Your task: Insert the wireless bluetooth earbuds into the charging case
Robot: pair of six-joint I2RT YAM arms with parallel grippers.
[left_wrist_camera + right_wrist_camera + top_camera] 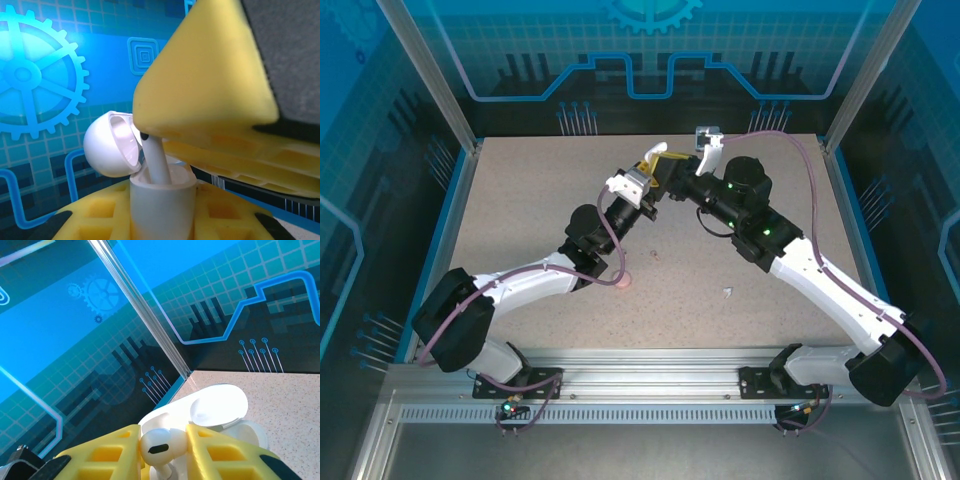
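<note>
The white charging case stands upright between the yellow fingers of my left gripper, which is shut on it. Its lid hangs open to the left. A white earbud is pinched between the yellow fingers of my right gripper. The earbud's stem reaches down into the case's mouth. In the right wrist view the open lid lies just beyond the earbud. Both grippers meet above the far middle of the table, left gripper and right gripper.
A small white piece lies on the speckled table right of centre. A pale pinkish bit sits near the left forearm, and a tiny speck lies between them. Blue walls and aluminium posts enclose the table.
</note>
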